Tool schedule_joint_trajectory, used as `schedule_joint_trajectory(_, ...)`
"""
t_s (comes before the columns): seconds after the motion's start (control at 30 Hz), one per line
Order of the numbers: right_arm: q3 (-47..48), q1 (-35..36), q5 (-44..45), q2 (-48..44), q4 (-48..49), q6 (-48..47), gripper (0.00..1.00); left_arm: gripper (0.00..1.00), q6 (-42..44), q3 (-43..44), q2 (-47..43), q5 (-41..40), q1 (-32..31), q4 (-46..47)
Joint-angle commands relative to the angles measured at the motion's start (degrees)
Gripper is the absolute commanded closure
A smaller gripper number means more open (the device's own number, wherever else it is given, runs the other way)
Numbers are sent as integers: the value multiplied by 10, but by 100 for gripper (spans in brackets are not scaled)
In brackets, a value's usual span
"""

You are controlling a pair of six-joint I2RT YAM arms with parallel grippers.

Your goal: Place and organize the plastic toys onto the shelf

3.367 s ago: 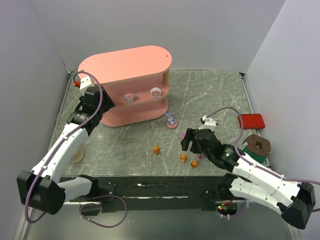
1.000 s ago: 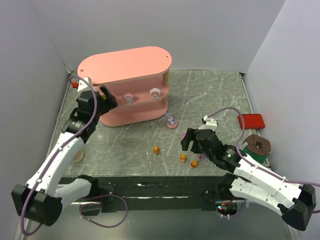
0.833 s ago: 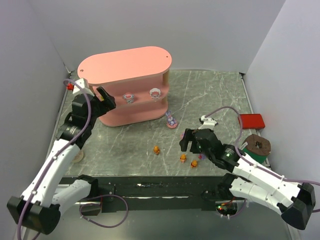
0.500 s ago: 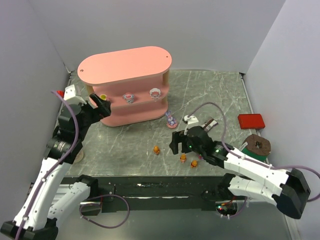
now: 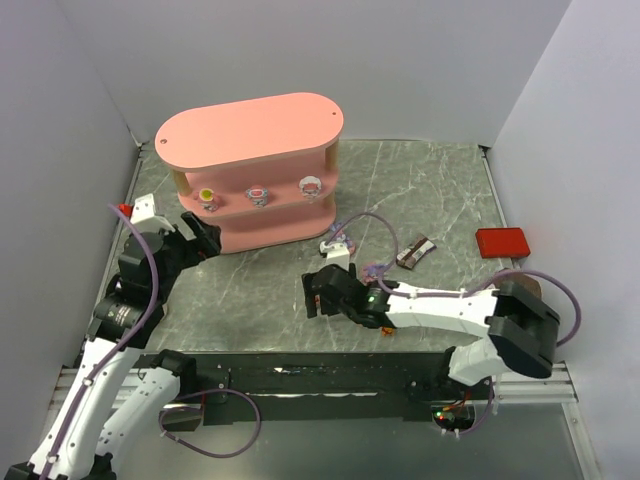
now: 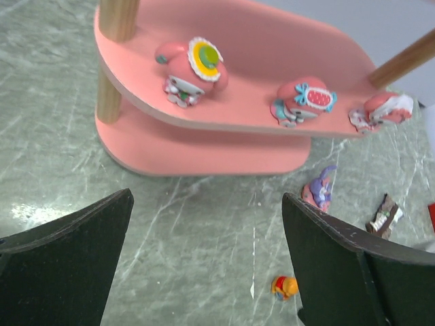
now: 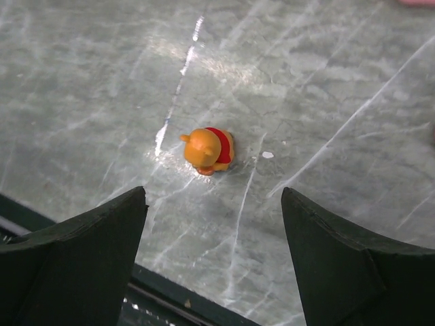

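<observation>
The pink shelf (image 5: 250, 130) stands at the back left. Three pink-white toys sit in a row on its middle tier (image 6: 192, 62) (image 6: 304, 100) (image 6: 384, 109). My left gripper (image 5: 205, 237) is open and empty, high above the table just in front of the shelf's left end (image 6: 207, 224). An orange bear (image 7: 208, 149) lies on the table just ahead of my open, empty right gripper (image 7: 214, 204), which hangs near the front middle (image 5: 318, 293). The left wrist view also shows that bear (image 6: 285, 286) and a purple toy (image 6: 321, 191) right of the shelf foot.
A brown-wrapped snack bar (image 5: 414, 252) lies right of centre and a red flat box (image 5: 502, 242) by the right wall. The table's dark front edge (image 7: 81, 285) runs just below the right fingers. The right arm stretches across the front of the table.
My left gripper drew back from the shelf, leaving a yellow-topped pink-white toy on the middle tier's left end. My right gripper swung left to the orange bear, uncovering the snack bar.
</observation>
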Motion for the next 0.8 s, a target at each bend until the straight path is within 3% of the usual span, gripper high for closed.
schedule_joint_trajectory(0.0, 42, 26, 80, 48, -1, 86, 14, 4, -4, -7, -18, 36, 0, 19)
schedule_joint_trajectory(0.1, 50, 46, 97, 88, -8, 119, 17, 4, -5, -20, -27, 43, -1, 21)
schedule_joint_trajectory(0.33, 59, 61, 145, 146, -10, 143, 35, 4, -6, -29, -54, 59, 0, 25)
schedule_joint_trajectory(0.77, 98, 61, 173, 223, -17, 154, 39, 4, 4, -29, -47, 97, 0, 29)
